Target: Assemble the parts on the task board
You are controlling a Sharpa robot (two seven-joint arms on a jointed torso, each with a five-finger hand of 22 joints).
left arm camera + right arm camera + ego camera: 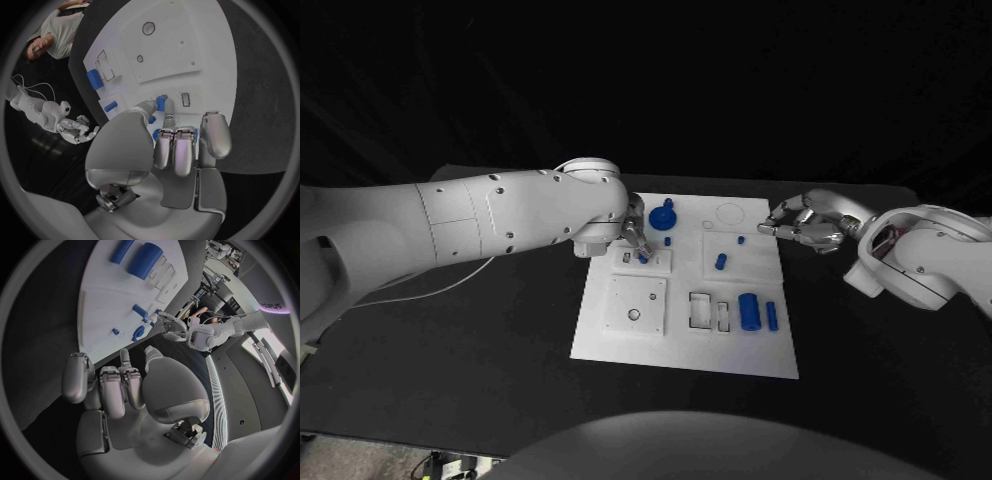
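The white task board (625,335) lies mid-table. My left hand (632,238) hovers over its far left corner and pinches a small blue peg (161,102) between thumb and a finger, just above a small rectangular slot (185,99). Behind that hand stands a round blue knob (662,215). A short blue peg (721,262), a thick blue cylinder (750,311) and a thin blue bar (772,314) lie on the board's right half. My right hand (802,226) hangs at the board's far right corner, fingers loosely bent and apart, holding nothing.
A square inset plate with a round hole (635,305) and two rectangular recesses (711,312) sit in the board's near half. Black table (459,370) surrounds the board. A thin white cable (437,288) runs under my left arm.
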